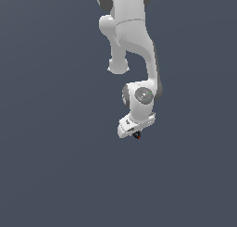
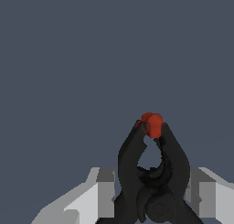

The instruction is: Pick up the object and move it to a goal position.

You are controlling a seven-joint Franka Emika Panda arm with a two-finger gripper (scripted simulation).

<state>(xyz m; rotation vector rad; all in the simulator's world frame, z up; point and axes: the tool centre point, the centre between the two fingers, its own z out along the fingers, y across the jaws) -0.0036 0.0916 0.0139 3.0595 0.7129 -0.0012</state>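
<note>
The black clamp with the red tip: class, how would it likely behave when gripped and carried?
The clamp looks rigid, so it probably keeps its shape. It is tiny beside the claw, so likely light. Its curved arms and the rounded red tip offer little flat surface, so it might twist between the fingers.
</note>
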